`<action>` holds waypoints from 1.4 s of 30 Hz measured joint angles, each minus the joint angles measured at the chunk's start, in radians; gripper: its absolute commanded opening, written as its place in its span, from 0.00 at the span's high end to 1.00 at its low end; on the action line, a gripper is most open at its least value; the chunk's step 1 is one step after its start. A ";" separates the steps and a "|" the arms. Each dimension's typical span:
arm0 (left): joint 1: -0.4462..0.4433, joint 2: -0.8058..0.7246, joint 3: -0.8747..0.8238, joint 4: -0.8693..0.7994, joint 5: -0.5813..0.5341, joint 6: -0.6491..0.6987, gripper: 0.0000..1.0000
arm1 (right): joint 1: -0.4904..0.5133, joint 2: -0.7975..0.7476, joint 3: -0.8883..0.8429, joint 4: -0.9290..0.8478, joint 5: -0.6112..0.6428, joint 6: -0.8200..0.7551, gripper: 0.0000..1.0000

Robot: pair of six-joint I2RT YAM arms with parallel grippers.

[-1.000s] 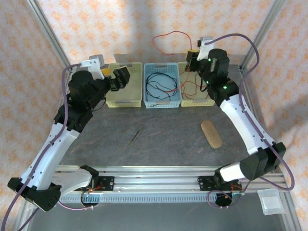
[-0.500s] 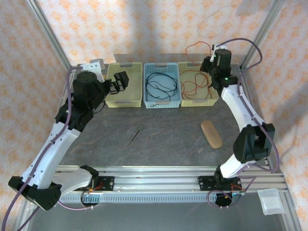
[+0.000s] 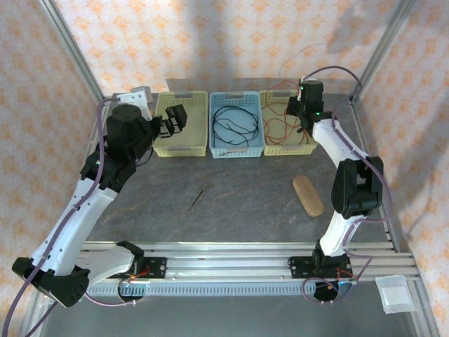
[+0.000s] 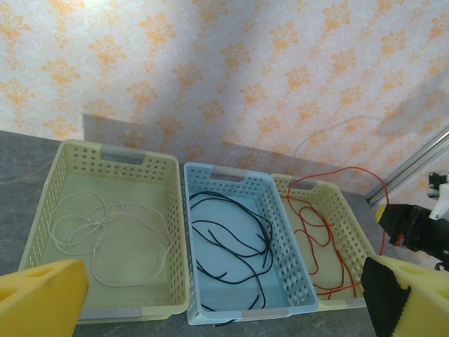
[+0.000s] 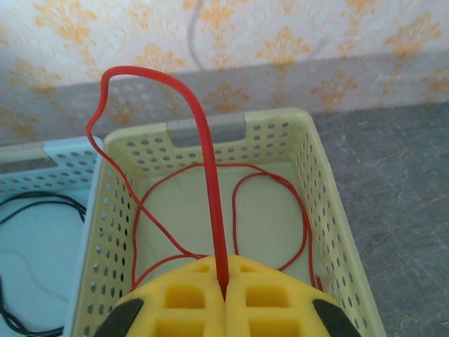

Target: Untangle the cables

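Three cables sit one to a basket along the far edge of the table [image 3: 245, 203]. I see the white cable [image 4: 105, 232] in the left yellow basket [image 4: 123, 153], the black cable [image 4: 231, 239] in the middle blue basket [image 4: 224, 173], and the red cable [image 5: 210, 182] mostly in the right yellow basket [image 5: 207, 130]. My right pincer [image 5: 224, 284] is clamped on a raised loop of the red cable above that basket. My left pincer [image 3: 175, 118] hangs wide open by the left yellow basket.

A black cable [image 3: 235, 123] is seen coiled inside the blue basket [image 3: 237, 152] at the far edge of the surface [image 3: 245, 210]. Just right of that basket a yellow basket [image 3: 287, 148] is set, holding a red cable [image 3: 277, 126], with the right hand [image 3: 295, 107] above it. Just left of it, a second yellow basket [image 3: 181, 149] is overhung by the left hand [image 3: 175, 119]. Nearer and rightward, a tan oval piece [image 3: 309, 196] is laid.
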 measured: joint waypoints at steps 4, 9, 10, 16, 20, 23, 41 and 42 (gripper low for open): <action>0.000 0.000 0.000 0.000 0.000 -0.002 0.01 | 0.000 0.057 0.000 -0.004 -0.003 -0.003 1.00; 0.000 0.000 -0.001 0.000 0.000 -0.002 0.01 | 0.000 0.152 0.016 -0.026 0.008 -0.002 1.00; 0.000 0.000 -0.002 0.000 0.000 -0.002 0.01 | 0.000 0.169 0.023 -0.032 0.012 -0.002 1.00; 0.000 -0.007 -0.016 -0.003 0.000 -0.003 0.01 | -0.003 0.269 0.103 -0.069 0.040 -0.002 0.90; 0.000 -0.015 -0.016 -0.003 -0.001 -0.002 0.01 | -0.006 0.302 0.159 -0.096 0.063 -0.003 0.68; 0.000 -0.026 -0.024 -0.004 -0.007 -0.002 0.00 | -0.006 0.302 0.170 -0.101 0.077 -0.002 0.52; 0.000 -0.178 -0.336 0.169 -0.273 0.010 0.01 | -0.006 -0.218 -0.187 0.101 -0.041 0.024 0.15; 0.000 -0.211 -0.387 0.206 -0.298 0.012 0.01 | -0.006 -0.269 -0.241 0.138 -0.058 0.036 0.10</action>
